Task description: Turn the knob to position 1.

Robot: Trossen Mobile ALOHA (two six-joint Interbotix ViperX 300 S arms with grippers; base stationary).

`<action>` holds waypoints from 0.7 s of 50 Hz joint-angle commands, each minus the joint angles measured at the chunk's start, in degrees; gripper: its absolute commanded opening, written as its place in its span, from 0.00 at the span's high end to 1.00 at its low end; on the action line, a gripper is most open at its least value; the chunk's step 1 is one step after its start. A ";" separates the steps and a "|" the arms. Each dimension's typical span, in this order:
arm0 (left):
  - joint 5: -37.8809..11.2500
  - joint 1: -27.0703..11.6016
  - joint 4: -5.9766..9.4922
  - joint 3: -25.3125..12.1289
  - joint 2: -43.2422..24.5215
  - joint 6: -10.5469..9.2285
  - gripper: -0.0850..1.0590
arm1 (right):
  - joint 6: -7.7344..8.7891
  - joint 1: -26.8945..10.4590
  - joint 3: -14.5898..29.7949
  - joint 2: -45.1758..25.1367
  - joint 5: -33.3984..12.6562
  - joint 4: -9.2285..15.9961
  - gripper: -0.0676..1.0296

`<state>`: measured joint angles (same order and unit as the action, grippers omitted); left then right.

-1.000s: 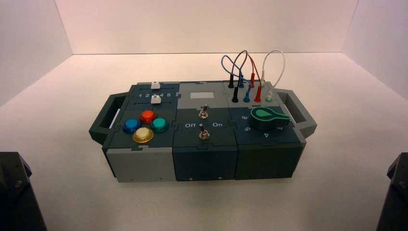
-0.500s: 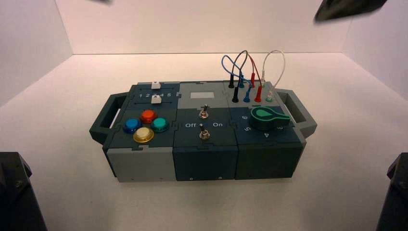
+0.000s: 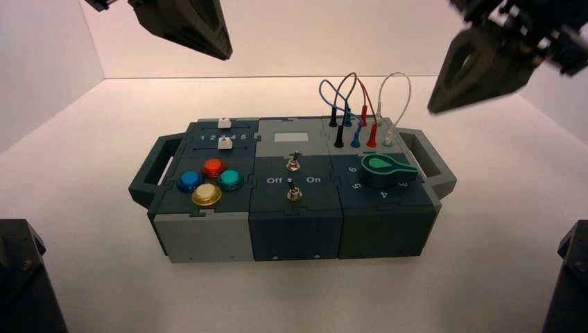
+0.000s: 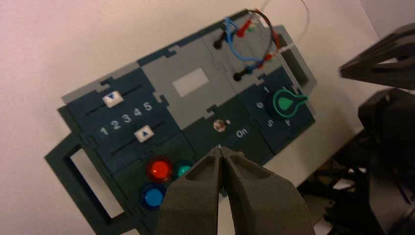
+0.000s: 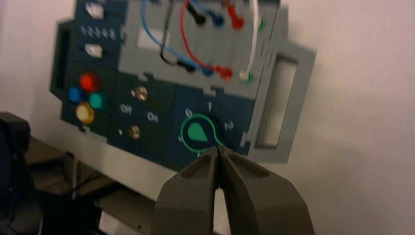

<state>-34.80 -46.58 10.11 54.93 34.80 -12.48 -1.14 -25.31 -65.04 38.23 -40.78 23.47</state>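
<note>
The dark green teardrop-shaped rotary knob (image 3: 380,171) is mounted on the front right panel of the box (image 3: 295,236), which is carried by the table (image 3: 485,277). In the right wrist view, its pointer arm is seen to be directed past the printed 2 and away from the printed 1 (image 5: 209,106); in the high view it is aimed toward the right side of the box.

The right end effector (image 3: 435,107) is held in the air, beyond and above the knob in the high view, with its tips brought together and nothing gripped. The knob is not being touched by it. The left end effector (image 3: 226,53) is likewise raised, over the rear left part of the scene; it is closed to a narrow point, empty and apart from the box.

Two white sliders (image 3: 225,143) are set at the rear left. Below them, red (image 3: 213,166), blue (image 3: 190,181), yellow (image 3: 206,193) and teal-green (image 3: 230,179) push buttons are grouped in a diamond. Two metal toggle switches (image 3: 294,191) are placed on the middle panel, between the words Off and On. Black, blue, red and white wires (image 3: 409,94) are plugged in at the rear right, behind the knob.
</note>
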 commanded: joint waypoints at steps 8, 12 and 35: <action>-0.88 -3.34 0.35 -0.70 0.18 -0.35 0.95 | -0.35 -3.60 0.09 -6.33 0.88 3.25 0.96; -0.97 -4.48 0.53 -0.35 0.18 -0.35 0.95 | -0.35 -3.69 -0.18 -7.03 0.79 3.96 0.96; -1.67 -6.86 1.49 -0.09 0.26 -0.26 0.95 | -0.35 -4.13 -2.99 -9.32 1.32 7.82 0.96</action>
<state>-36.21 -53.09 11.51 55.55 34.72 -12.48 -1.14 -29.09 -68.55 29.79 -39.90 30.50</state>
